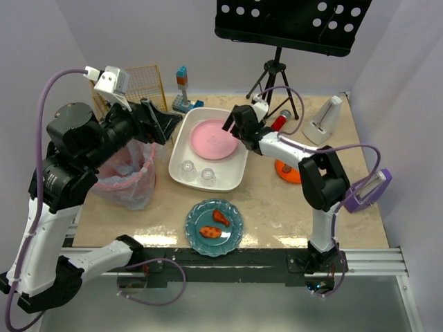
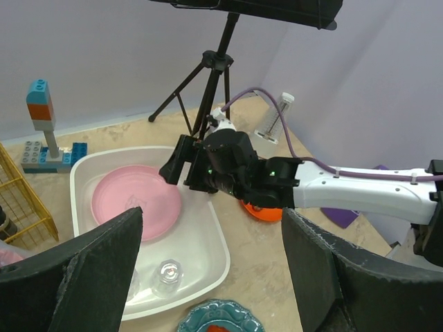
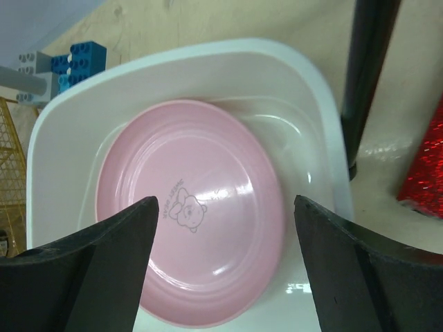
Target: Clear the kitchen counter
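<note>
The beige kitchen counter (image 1: 277, 207) holds a white tub (image 1: 232, 176) with a pink plate (image 1: 211, 140) and two clear glasses (image 1: 197, 173) in it. A teal plate (image 1: 232, 216) with two orange food pieces sits at the near edge. My right gripper (image 1: 232, 128) is open and empty, hovering just above the pink plate (image 3: 194, 207). My left gripper (image 1: 163, 121) is open and empty, raised above the tub's left rim. The left wrist view shows the tub (image 2: 208, 238), the pink plate (image 2: 135, 202) and the right gripper (image 2: 183, 166).
A clear bag with pink contents (image 1: 128, 173) stands at the left. A yellow wire rack (image 1: 145, 83), a toy brick tower (image 1: 182, 86), a tripod (image 1: 275, 76), a red can (image 1: 280, 121), an orange item (image 1: 287, 171) and a white object (image 1: 325, 119) surround the tub.
</note>
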You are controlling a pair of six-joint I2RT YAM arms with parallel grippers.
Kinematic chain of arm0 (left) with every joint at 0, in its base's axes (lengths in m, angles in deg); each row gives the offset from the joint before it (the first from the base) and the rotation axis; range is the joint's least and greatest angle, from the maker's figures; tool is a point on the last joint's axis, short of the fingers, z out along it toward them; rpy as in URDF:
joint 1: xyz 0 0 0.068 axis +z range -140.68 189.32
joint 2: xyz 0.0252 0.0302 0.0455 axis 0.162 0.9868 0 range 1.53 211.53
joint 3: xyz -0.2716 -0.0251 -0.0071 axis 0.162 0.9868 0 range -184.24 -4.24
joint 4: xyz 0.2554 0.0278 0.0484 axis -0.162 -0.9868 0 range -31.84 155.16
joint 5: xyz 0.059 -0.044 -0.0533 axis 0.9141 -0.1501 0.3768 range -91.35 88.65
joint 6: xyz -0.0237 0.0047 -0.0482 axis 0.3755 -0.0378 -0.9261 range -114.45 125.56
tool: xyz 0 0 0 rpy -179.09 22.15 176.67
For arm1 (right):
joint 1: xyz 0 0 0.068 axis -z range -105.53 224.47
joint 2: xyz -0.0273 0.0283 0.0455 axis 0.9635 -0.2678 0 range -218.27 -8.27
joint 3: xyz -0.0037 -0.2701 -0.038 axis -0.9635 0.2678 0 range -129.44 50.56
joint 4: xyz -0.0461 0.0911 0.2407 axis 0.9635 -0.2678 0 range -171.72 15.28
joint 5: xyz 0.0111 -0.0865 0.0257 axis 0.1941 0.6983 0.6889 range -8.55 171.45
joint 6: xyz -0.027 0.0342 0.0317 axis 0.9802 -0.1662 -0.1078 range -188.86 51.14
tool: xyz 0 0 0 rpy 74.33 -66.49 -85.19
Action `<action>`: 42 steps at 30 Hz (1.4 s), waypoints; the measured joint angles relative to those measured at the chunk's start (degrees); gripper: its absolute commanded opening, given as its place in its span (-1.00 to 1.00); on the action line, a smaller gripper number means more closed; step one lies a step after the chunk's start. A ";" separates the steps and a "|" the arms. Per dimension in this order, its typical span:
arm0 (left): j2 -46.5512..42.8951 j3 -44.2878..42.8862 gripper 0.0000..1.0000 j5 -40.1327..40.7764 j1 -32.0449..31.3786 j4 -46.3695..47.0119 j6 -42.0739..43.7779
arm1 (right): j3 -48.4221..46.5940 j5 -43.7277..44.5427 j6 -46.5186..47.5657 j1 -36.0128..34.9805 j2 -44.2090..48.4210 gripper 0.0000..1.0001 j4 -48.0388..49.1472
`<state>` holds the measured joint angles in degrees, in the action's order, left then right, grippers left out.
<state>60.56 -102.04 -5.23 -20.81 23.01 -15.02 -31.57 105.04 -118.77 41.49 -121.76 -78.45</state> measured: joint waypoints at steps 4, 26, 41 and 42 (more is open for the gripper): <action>0.04 0.22 0.71 0.02 0.00 0.46 0.00 | 0.42 3.32 3.17 0.11 4.57 0.66 -1.53; 3.23 8.68 1.00 -1.42 0.00 5.42 -1.46 | 47.17 -19.74 12.48 0.02 59.45 0.56 2.05; 4.81 10.47 1.00 -4.87 0.00 8.52 -2.97 | 69.24 -42.84 7.43 -0.02 52.46 0.44 21.35; 4.81 10.84 1.00 -4.96 0.00 8.66 -3.02 | 70.01 -43.47 7.23 -0.02 51.63 0.42 22.58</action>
<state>65.37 -91.20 -10.19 -20.81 31.67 -18.04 38.44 61.57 -111.54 41.47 -70.14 -55.87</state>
